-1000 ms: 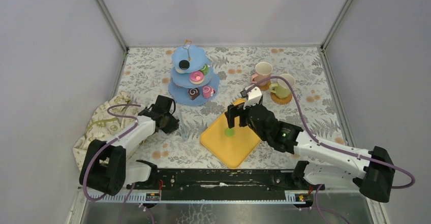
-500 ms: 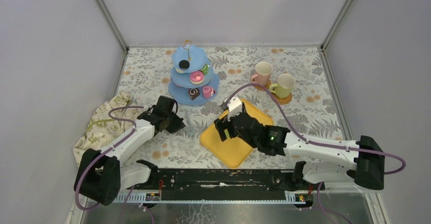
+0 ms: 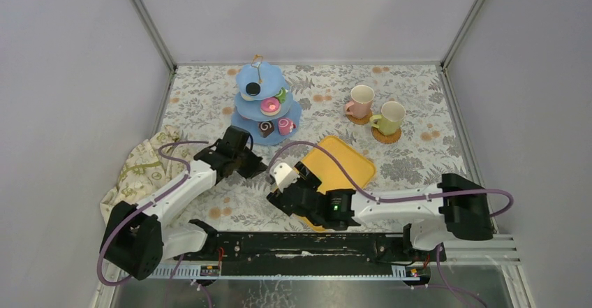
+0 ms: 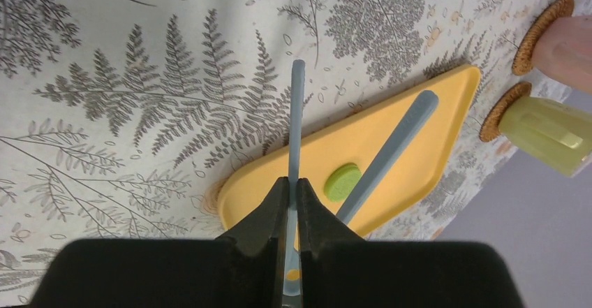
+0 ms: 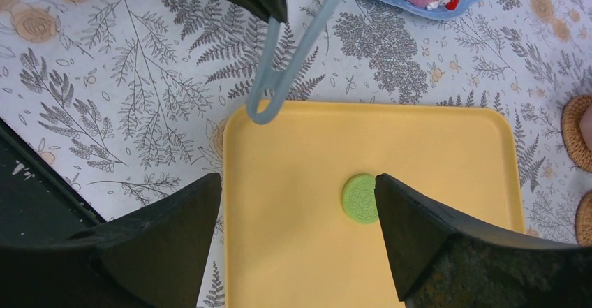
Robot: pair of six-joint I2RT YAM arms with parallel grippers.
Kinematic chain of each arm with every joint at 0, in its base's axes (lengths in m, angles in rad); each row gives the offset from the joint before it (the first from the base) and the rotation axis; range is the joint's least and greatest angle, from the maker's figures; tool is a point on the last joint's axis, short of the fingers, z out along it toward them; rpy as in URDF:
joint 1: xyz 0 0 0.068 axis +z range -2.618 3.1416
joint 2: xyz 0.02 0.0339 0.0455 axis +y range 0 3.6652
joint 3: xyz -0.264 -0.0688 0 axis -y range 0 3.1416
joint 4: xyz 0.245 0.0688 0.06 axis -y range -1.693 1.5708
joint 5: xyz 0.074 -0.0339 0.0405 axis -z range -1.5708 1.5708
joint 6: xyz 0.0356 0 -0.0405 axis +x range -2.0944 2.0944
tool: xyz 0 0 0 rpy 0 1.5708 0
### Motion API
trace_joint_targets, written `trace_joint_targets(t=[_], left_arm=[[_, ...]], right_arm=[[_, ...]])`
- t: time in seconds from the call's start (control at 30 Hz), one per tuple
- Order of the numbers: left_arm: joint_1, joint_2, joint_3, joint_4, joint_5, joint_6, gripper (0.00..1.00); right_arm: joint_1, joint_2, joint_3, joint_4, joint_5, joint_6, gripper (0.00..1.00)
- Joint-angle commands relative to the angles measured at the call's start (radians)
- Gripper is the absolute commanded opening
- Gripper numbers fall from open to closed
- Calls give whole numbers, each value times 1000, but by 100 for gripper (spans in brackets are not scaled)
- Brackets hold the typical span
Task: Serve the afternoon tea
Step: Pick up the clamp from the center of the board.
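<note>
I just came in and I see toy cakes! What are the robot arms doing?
The left hand holds blue tongs by the corner of the yellow tray, where one green toy cookie lies, not picked up yet. The right hand hovers open above the tray, holding nothing. Other toy cakes sit on the blue stand, and the pink mug and green mug stand further back.

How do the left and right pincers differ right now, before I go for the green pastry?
The left pincer is shut on the blue tongs; the right pincer is open and empty. The left pincer sits over the printed table cover beside the yellow tray; the right pincer hangs above the tray, the green pastry close to one finger. Both wrist views show that pastry.
</note>
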Motion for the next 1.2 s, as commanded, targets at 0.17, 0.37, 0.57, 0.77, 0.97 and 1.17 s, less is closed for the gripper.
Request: trace_joint_targets(t=[0.17,0.37,0.57,0.77,0.97,1.17], left_arm=[[-12,-11,47,-12,87,-42,0],[-15,-16,50,-16,110,-42,0],[-26,-41,45,-27,112,-44,0],[-41,-63,47,-43,107,-40,0],[-45,-71,42,-49,109,-35,0],[-56,-78,38,-59,96,-29,0]], right_arm=[[49,131,116,53,136,-72,88],[55,193,164,47,153,-85,88],[50,253,193,46,176,-93,86],[32,290,226,37,185,-95,83],[19,302,249,31,193,-109,80],[0,310,260,27,179,-111,73]])
